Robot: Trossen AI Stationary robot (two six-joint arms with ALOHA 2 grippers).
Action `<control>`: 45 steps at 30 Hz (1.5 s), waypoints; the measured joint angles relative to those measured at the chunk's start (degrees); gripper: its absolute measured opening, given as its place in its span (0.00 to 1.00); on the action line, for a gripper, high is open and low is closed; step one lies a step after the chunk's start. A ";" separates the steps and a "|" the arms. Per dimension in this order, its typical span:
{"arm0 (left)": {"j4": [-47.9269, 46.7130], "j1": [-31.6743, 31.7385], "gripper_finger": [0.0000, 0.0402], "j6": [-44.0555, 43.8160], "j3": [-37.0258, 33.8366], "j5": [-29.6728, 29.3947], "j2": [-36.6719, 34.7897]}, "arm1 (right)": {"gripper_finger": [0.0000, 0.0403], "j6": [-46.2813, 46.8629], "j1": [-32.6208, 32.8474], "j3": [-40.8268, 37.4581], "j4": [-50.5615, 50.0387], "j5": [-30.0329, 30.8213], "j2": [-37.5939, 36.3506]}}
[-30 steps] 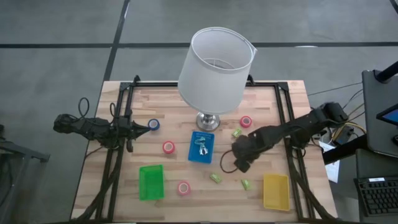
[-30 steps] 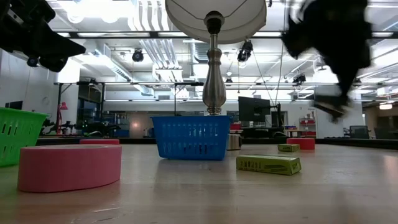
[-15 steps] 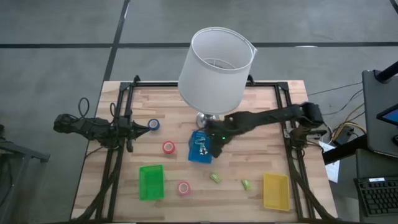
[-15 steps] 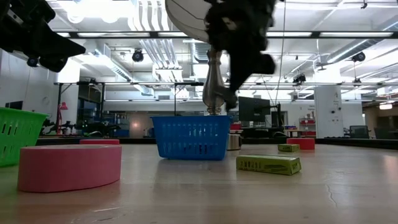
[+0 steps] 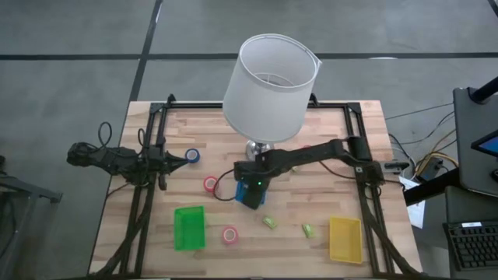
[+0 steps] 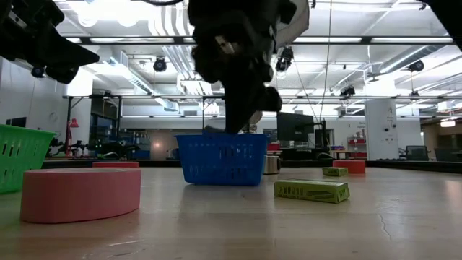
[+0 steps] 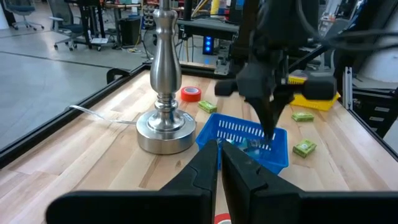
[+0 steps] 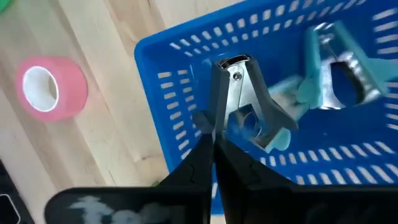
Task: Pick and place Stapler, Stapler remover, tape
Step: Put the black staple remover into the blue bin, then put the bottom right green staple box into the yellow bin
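pinching stapler remover (image 8: 249, 109) | right claw (image 8: 214, 134) pressed together, seemingly over blue bin (image 8: 186, 56)

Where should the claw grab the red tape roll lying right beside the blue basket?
Take the red tape roll from straight above, closing across its outer wall. It lies flat, hole up, with bare wood around its round side. Stay clear of the blue basket next to it.
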 joint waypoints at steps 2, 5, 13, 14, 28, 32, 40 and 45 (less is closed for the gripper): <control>-0.03 0.01 0.06 0.00 0.00 0.02 0.00 | 0.02 0.01 -0.02 1.48 -0.01 -0.16 1.47; -0.10 0.01 0.06 0.00 -0.01 0.02 0.02 | 0.02 0.01 0.02 2.88 -0.22 -0.14 2.13; -0.31 -0.01 0.06 -0.01 0.00 0.01 0.01 | 0.02 0.04 -0.11 3.06 -0.21 0.08 1.88; -0.31 -0.01 0.06 -0.02 -0.01 0.00 0.02 | 0.02 0.08 -0.17 3.01 -0.35 0.10 1.88; -0.38 0.00 0.06 0.00 -0.01 0.00 0.02 | 0.22 1.80 -0.70 2.27 -2.94 0.27 1.55; -0.40 -0.01 0.06 -0.02 0.00 0.01 0.01 | 0.29 0.33 -0.41 2.21 -8.36 0.51 -0.22; -0.45 0.01 0.06 -0.02 0.00 0.01 0.02 | 0.34 -0.32 2.21 0.13 -16.83 7.53 -7.70; -0.79 0.01 0.06 -0.01 0.01 0.02 0.02 | 0.32 4.11 3.55 -6.52 -16.47 8.70 -14.07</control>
